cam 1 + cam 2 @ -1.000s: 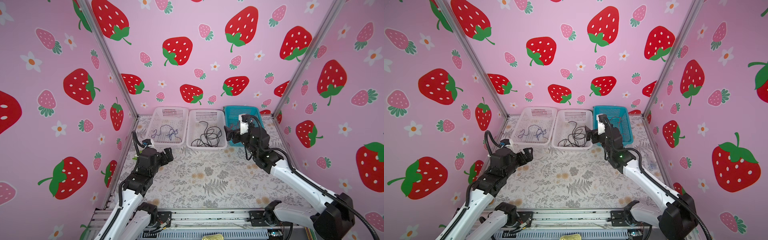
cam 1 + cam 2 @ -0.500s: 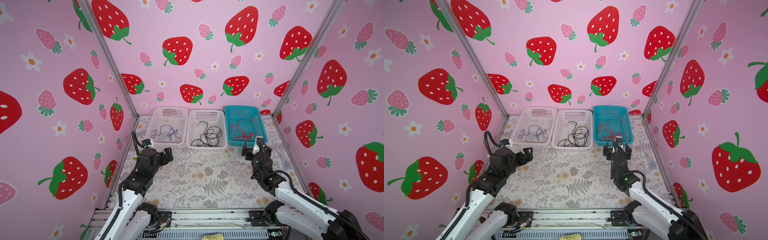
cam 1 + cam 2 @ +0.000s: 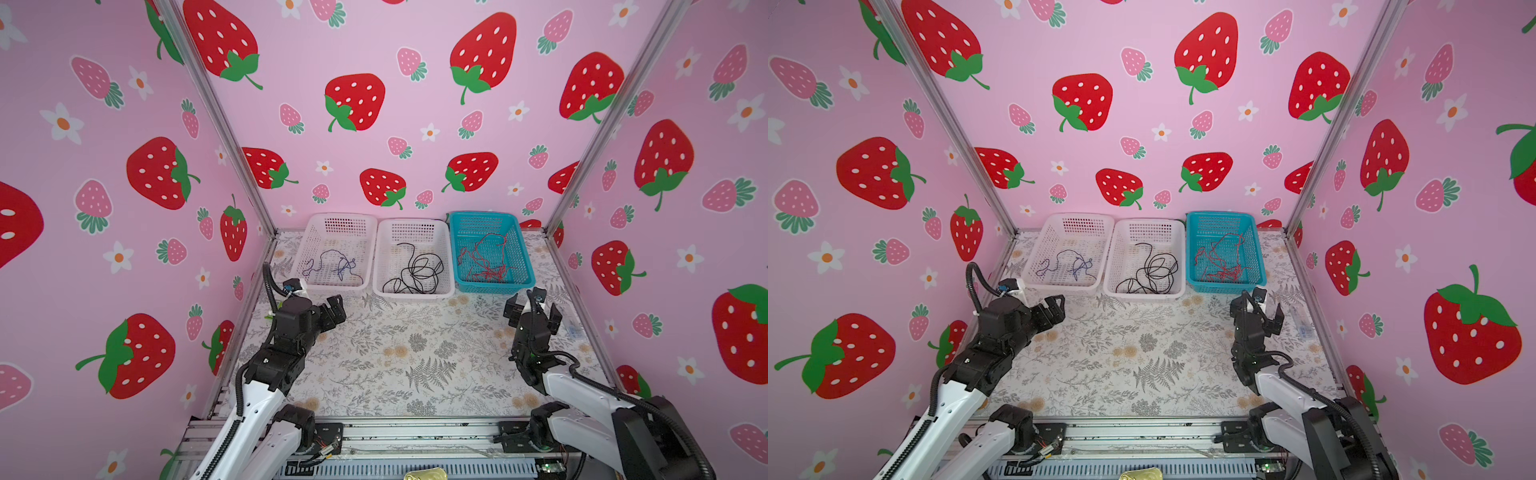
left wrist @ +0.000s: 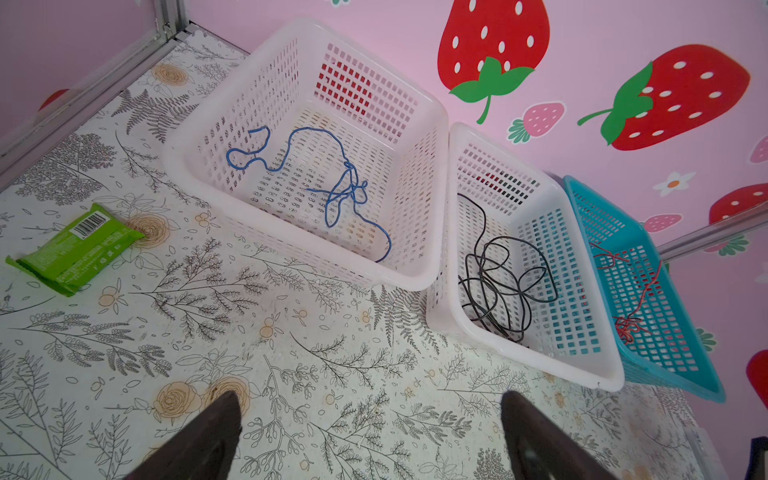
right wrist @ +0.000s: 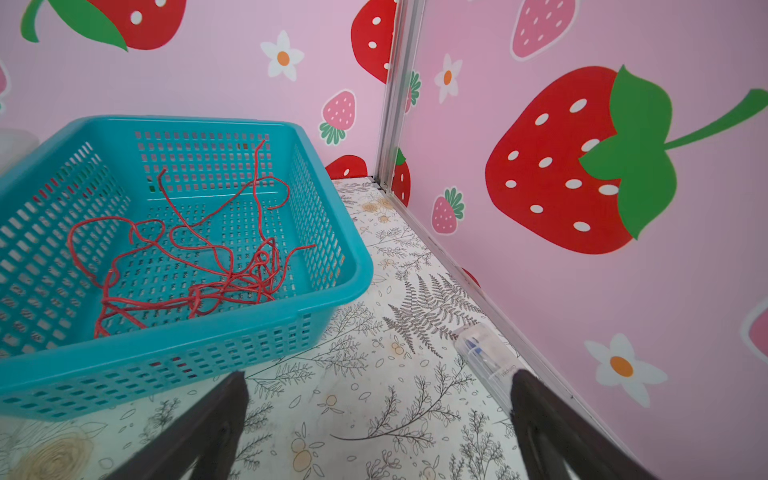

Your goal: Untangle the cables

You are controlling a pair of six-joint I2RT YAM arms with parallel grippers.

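Three baskets in row at back of surface (image 3: pixel 415 332): left basket (image 3: pixel 316 232), middle basket (image 3: pixel 384 266), right basket (image 3: pixel 525 266). I see one cable in each: left cable (image 3: pixel 332 266), middle cable (image 3: pixel 417 272), right cable (image 3: pixel 486 257). My left pincer (image 3: pixel 337 311) before left basket, right pincer (image 3: pixel 533 311) before right basket. Packet (image 4: pixel 75 249) left of left pincer.

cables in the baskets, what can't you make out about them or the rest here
- Red cable: right wrist view, strands overlap; one cable or several, knotted or not, cannot tell.
- Black cable: left wrist view, loops cross; end tips too small.
- Blue cable: both top views, too thin to trace.
- Green packet: print too small; in a top view the left arm hides most of it.
- Clear packet: contents blurred, partly behind the right gripper.
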